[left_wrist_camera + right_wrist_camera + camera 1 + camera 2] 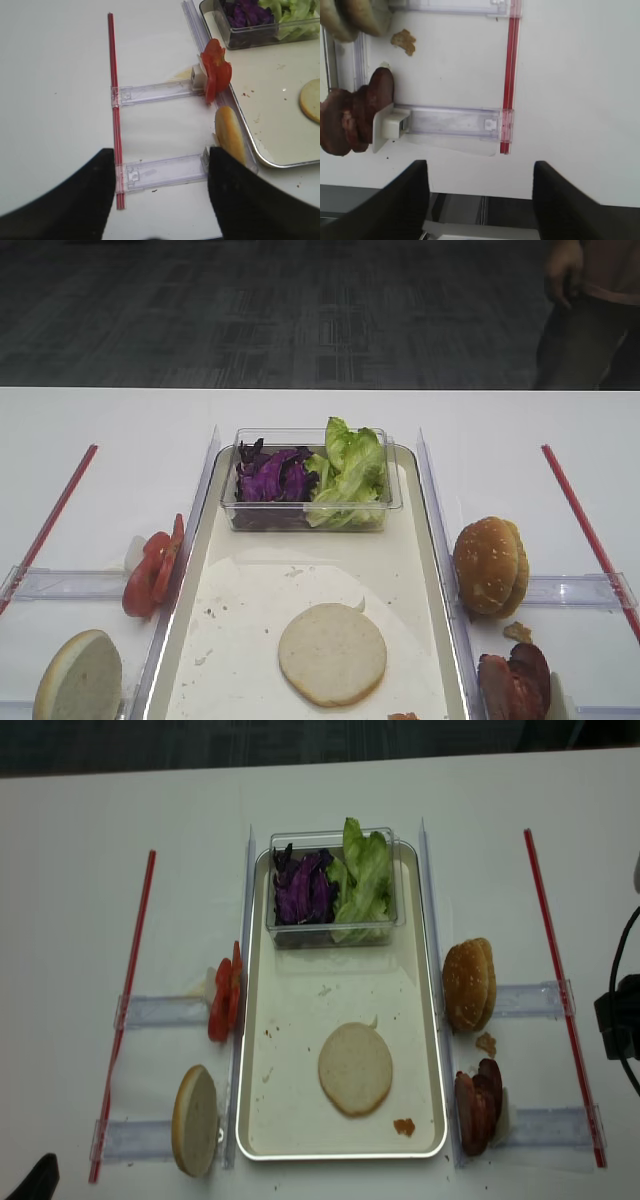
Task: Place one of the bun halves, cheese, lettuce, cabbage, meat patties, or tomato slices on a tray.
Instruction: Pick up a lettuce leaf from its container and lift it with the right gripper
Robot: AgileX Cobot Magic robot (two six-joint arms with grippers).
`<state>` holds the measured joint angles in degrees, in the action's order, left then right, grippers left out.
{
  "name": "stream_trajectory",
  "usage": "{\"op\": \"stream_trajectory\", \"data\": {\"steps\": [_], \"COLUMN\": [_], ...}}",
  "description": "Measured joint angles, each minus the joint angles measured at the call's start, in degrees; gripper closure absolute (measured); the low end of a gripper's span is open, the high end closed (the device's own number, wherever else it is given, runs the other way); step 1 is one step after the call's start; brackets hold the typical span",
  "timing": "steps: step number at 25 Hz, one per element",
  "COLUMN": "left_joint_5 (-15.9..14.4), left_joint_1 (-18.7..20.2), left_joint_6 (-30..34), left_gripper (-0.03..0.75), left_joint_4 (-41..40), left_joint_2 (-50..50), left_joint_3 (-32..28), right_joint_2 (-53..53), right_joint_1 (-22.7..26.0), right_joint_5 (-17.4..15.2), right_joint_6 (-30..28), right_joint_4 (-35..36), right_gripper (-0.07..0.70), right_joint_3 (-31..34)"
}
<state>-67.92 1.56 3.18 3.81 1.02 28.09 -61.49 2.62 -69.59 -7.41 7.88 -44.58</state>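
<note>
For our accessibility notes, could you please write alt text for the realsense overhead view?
A long tray holds one pale bun half and a clear tub of purple cabbage and green leaves. Tomato slices stand left; sesame buns and meat patties right.

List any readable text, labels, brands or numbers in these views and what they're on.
None: no view shows a word, label, brand or number.
The tray, the clear tub and the clear plastic holders are all unmarked.
The red strips are plain colour, no print.
The small moulded squares on the holders are too small to tell whether they carry any marking.
</note>
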Motion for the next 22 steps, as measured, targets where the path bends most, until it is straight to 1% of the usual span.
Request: {"op": "stream_trajectory", "data": {"steps": [13, 22], "left_joint_5": [0.0, 0.0], "left_joint_1": [0.0, 0.0], "left_joint_6": [0.0, 0.0], "left_gripper": [0.324, 0.324], "left_joint_4": [0.0, 0.0], "left_joint_2": [0.0, 0.0], "left_joint_3": [0.0, 0.0], "right_joint_2": [-15.8, -26.4], "right_joint_1": [0.0, 0.0], "right_joint_5": [0.3, 0.1], "right_joint_6": [0.0, 0.0], "right_joint_4": [0.0, 0.1], "right_gripper": [0.162, 0.162], "right_joint_3": [-12.3, -22.3]}}
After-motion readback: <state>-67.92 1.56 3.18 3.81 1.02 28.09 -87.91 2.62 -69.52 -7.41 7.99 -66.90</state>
